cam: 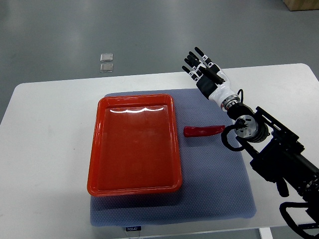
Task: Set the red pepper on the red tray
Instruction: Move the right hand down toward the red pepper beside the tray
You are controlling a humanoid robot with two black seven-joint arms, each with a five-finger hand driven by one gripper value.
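White table (50, 114) is carrying a blue-grey mat (219, 189), and grey floor is stretching behind it. On the floor we are seeing two small clear squares (106, 61) lying one above the other, and a brown box corner (302, 4) is showing at the top right. Sitting on the mat's left part, the tray (99, 149) is lying empty. We are finding the pepper (203, 131) on the mat just right of the tray, apart from its rim. Our right hand (204, 69) is reaching in from the lower right, hovering over the table's far edge, well beyond the pepper. Its fingers (193, 59) are spreading wide, gripping nothing and touching nothing.
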